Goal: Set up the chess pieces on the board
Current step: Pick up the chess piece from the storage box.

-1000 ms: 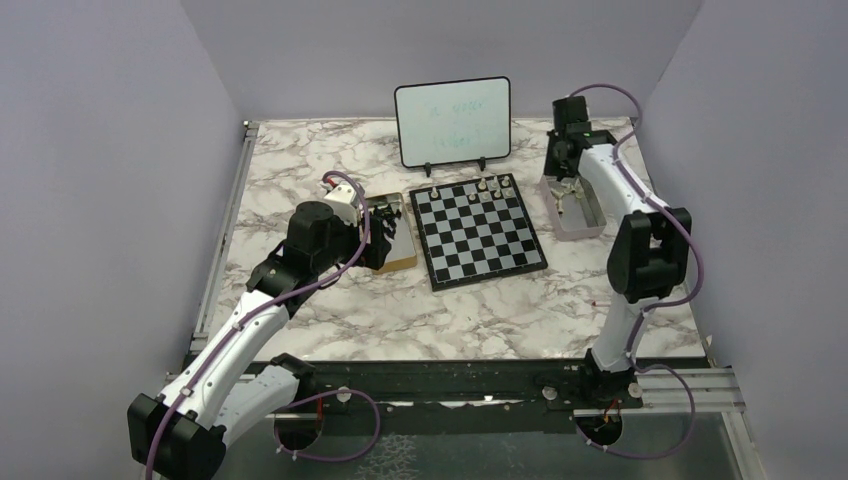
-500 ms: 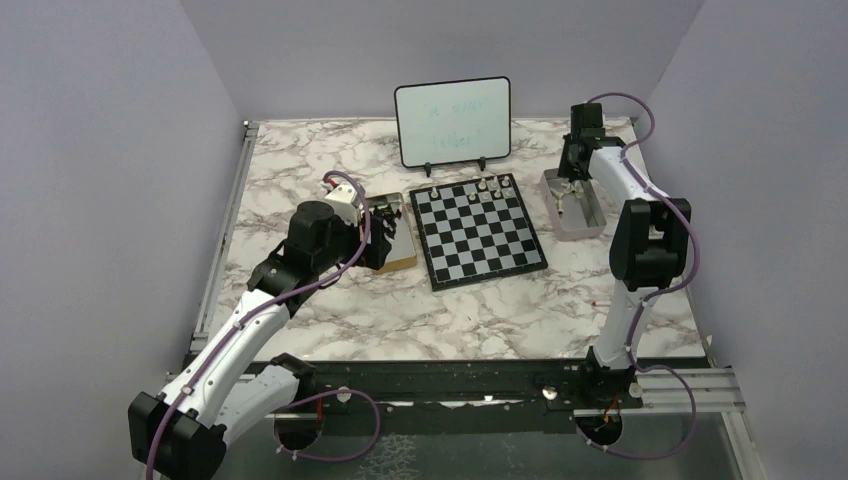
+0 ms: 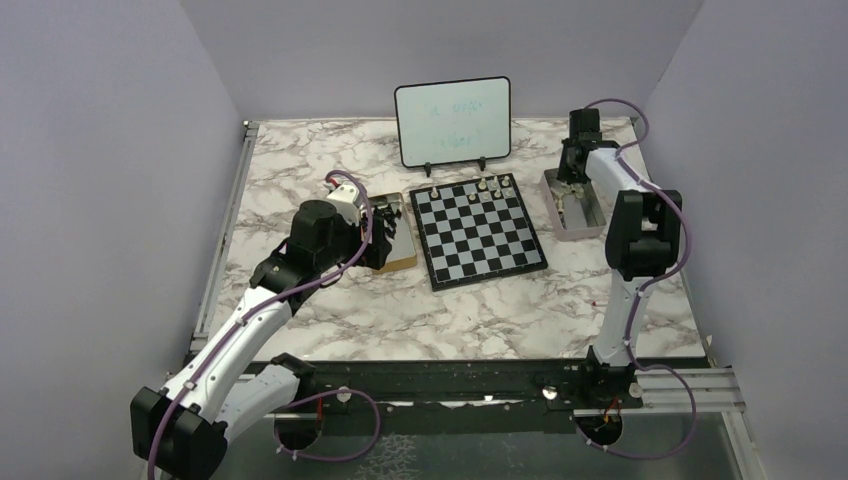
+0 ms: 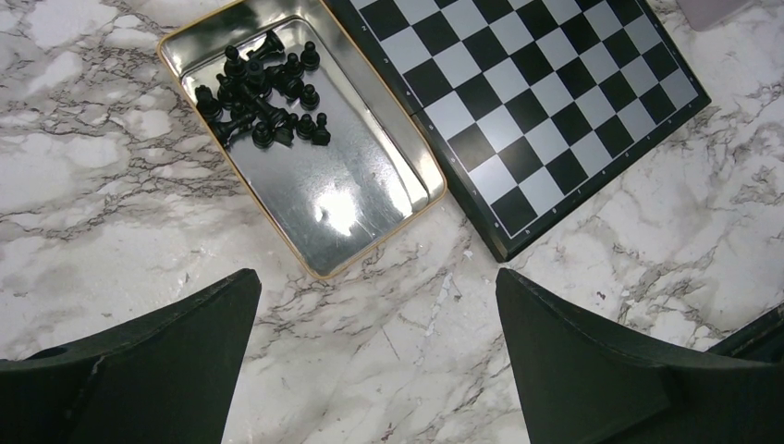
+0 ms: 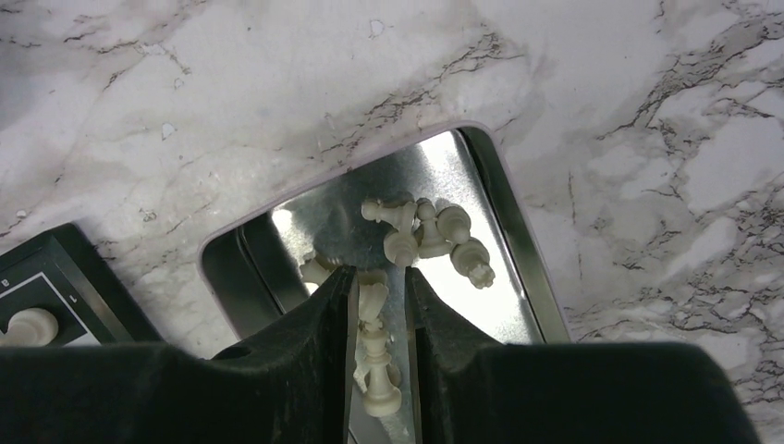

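My right pincer stands narrow astride 1 white piece in the tin; I cannot tell whether it grips. Likely light, rigid, slick: clamp at the waist.

black-and-grey checkered board, grey-veined white table, pale chess pieces

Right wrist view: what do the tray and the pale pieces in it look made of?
The tray looks like polished metal: its floor throws bright, mirror-like glare. The pale pieces look like moulded plastic, off-white with a soft sheen; coated metal can't be ruled out.
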Robot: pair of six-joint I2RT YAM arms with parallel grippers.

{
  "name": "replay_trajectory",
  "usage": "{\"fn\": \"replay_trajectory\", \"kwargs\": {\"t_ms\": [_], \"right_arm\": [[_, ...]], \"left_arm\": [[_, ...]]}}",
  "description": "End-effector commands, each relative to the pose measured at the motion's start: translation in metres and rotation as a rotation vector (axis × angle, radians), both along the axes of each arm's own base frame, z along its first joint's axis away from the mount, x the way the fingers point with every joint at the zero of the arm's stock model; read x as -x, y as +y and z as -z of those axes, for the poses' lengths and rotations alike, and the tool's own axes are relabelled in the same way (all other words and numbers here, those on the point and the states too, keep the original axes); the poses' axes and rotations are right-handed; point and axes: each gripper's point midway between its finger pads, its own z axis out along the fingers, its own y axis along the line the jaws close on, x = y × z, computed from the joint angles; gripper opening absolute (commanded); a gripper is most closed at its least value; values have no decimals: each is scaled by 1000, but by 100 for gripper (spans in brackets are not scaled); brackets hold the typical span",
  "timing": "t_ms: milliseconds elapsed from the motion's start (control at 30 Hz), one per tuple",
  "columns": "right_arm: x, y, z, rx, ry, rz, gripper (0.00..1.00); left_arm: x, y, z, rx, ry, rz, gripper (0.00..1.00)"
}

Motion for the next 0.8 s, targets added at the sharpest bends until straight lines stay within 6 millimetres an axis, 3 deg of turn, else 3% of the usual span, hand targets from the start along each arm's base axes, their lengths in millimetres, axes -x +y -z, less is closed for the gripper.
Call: {"fn": "replay_trajectory", "kwargs": {"t_ms": [0,767], "right_arm": [[-18,-2,2,-1,-34,-12,30],[-12,-11,22,54,19,-9,35]], "left_arm": [[-4,1,-1,-14,-15,-3,99],[-5,2,0,-18,-15,-10,99]]}}
